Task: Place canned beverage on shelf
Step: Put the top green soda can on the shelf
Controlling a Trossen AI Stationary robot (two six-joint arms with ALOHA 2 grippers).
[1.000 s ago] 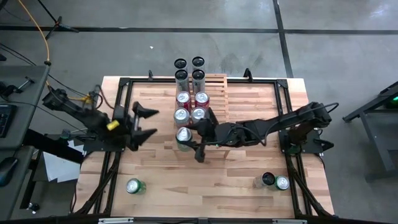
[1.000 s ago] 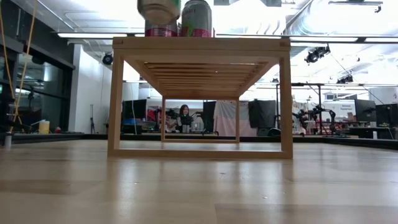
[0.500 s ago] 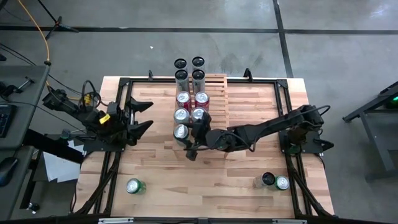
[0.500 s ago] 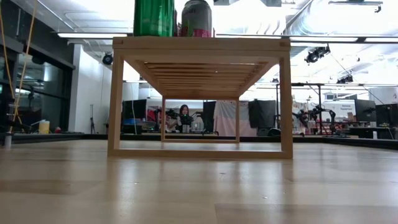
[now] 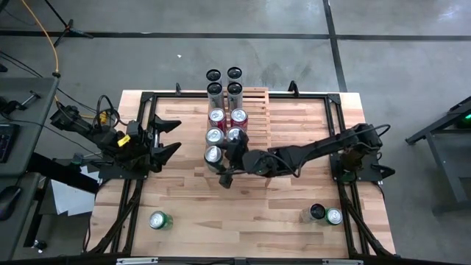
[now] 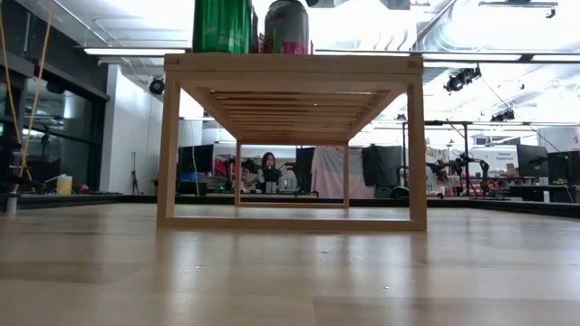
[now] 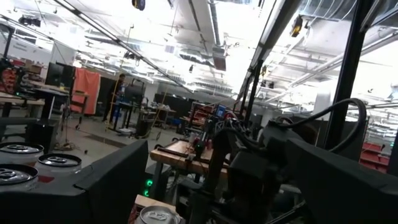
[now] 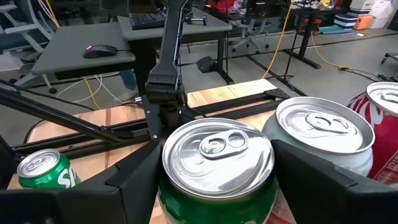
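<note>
The green can [image 5: 213,154] is down on the shelf [image 5: 254,110] now, at the near end of the left row, settled from its tilt a second ago. The right gripper [image 5: 223,163] is opening to release it. The left gripper [image 5: 166,139] waits left of the shelf, spread.

Grey concrete floor [image 5: 383,51] around the table, crossed by dark seams. Yellow cable [image 5: 53,44] trails over it at upper left. Grey desk [image 8: 81,53] with mouse [image 8: 99,50] and keyboard [image 8: 149,20] beside the table. Beyond: open workshop hall, bright ceiling strip lights [image 6: 127,51], exposed ducts [image 6: 462,32], seated person [image 6: 268,172] far off among benches.
</note>
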